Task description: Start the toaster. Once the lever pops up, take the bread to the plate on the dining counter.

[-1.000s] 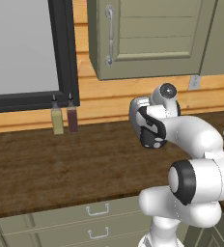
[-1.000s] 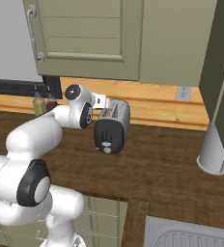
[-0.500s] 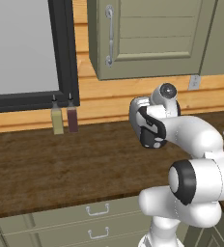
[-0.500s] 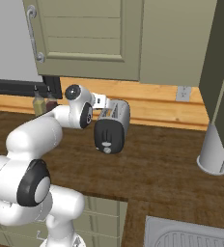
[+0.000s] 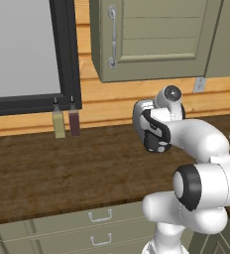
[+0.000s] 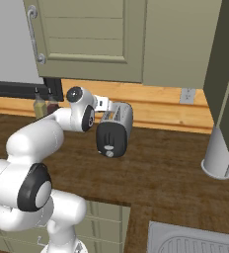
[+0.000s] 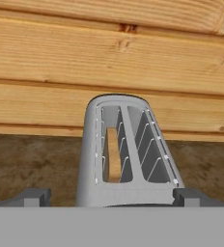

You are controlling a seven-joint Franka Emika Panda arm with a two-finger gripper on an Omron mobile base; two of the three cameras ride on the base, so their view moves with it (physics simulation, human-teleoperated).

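Bread (image 7: 113, 154) upright in the toaster's (image 7: 128, 159) left slot, right slot bare, hand (image 7: 111, 197) wide open, holding nothing.

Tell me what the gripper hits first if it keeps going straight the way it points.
Probably the toaster: the open gripper straddles its near end, looking along the slotted top, where the bread sits in the left slot. Beyond is the wood-plank wall; depth is unclear.
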